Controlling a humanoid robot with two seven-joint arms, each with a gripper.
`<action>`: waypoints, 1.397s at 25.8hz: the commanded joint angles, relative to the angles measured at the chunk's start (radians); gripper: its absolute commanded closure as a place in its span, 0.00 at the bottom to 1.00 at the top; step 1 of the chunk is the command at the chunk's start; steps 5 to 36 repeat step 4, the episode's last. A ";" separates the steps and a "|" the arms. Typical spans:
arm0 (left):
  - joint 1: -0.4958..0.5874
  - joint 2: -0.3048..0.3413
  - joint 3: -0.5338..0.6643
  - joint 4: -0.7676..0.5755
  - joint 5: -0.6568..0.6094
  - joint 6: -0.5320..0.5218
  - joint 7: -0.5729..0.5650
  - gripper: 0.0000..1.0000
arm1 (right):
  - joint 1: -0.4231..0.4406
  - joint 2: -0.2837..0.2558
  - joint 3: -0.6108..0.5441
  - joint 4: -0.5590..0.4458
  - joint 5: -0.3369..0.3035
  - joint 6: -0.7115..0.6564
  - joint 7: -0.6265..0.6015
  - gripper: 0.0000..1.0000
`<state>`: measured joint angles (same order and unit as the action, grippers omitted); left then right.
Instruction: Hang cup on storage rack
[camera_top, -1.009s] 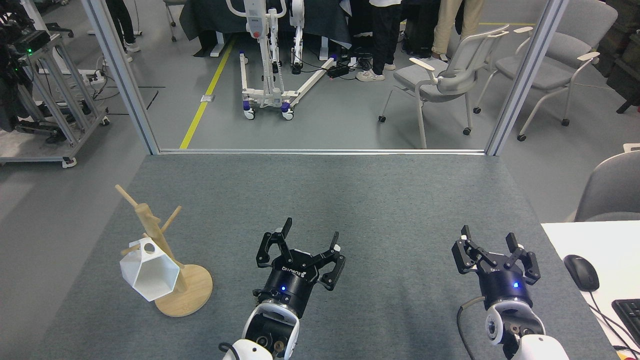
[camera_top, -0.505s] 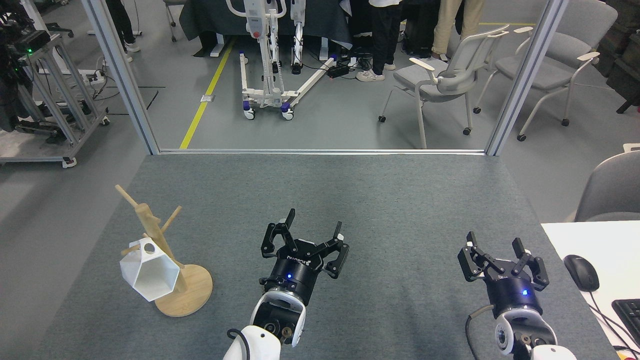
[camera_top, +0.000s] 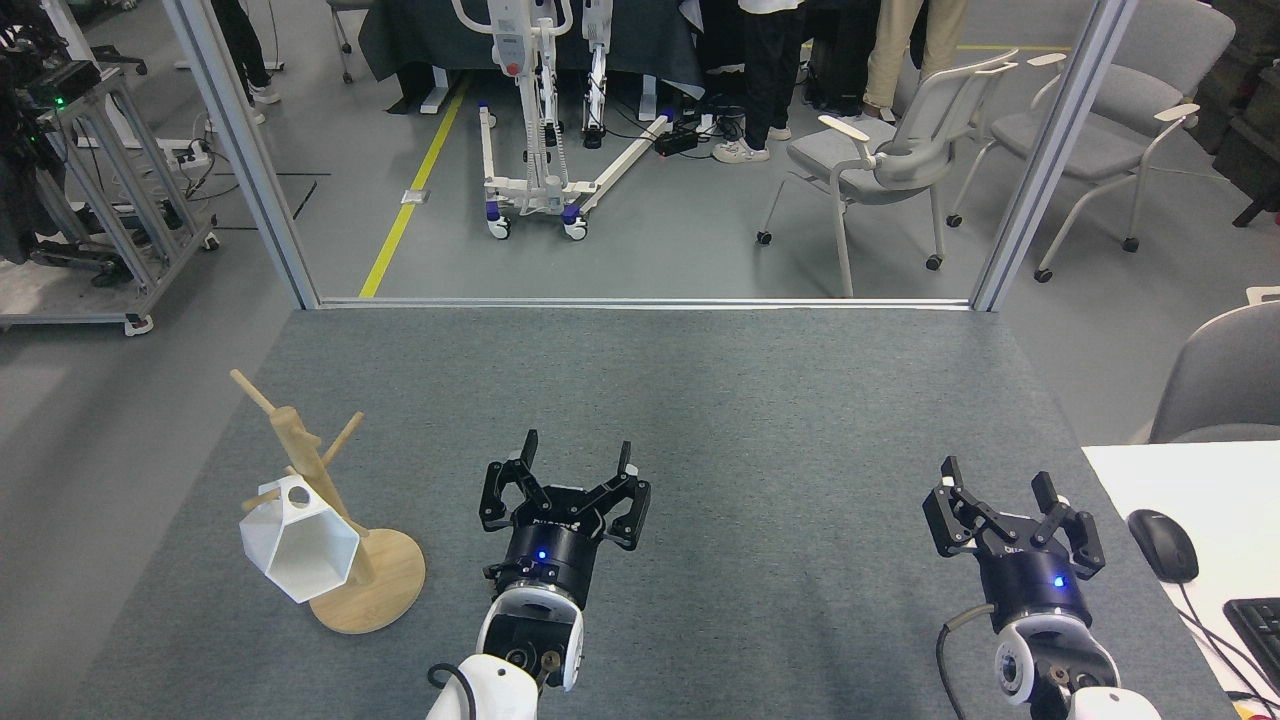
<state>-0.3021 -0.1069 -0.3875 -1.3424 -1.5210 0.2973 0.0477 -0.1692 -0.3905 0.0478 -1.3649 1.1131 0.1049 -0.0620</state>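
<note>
White faceted cup (camera_top: 298, 548) hung on the storage rack (camera_top: 335, 520), mouth tipped toward the viewer, a lower peg poking through a round hole in its wall. Rack and cup sat left of the left pincer (camera_top: 577, 463), well apart from it, and unmoved across all frames.

Left pincer differed from half a second before: it had shifted left across the grey felt table (camera_top: 760, 400), now nearer the rack but not touching it. Its fingers stood spread apart, nothing between them. Blue light glowed on its wrist body. Small white lettering sat on the black housing just below the fingers, too small to read.

Right pincer (camera_top: 1000, 482) stood far off to the right of the left one, near the table's right edge. It had slid a little right and down from a second before. Fingers also spread apart, empty. Blue light on the wrist, small lettering there too, unreadable.

Right of the right pincer, a black mouse (camera_top: 1163, 544) lay on a white desk (camera_top: 1200, 490), with a keyboard corner (camera_top: 1258, 628) below it.
</note>
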 joint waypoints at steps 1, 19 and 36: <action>-0.006 0.003 0.002 0.012 0.024 -0.003 0.001 0.00 | -0.001 -0.004 -0.002 0.000 -0.038 -0.002 -0.001 0.00; -0.028 0.030 0.030 0.060 0.055 -0.027 0.004 0.00 | -0.001 -0.005 -0.002 0.000 -0.039 -0.001 -0.001 0.00; -0.028 0.030 0.030 0.060 0.055 -0.027 0.004 0.00 | -0.001 -0.005 -0.002 0.000 -0.039 -0.001 -0.001 0.00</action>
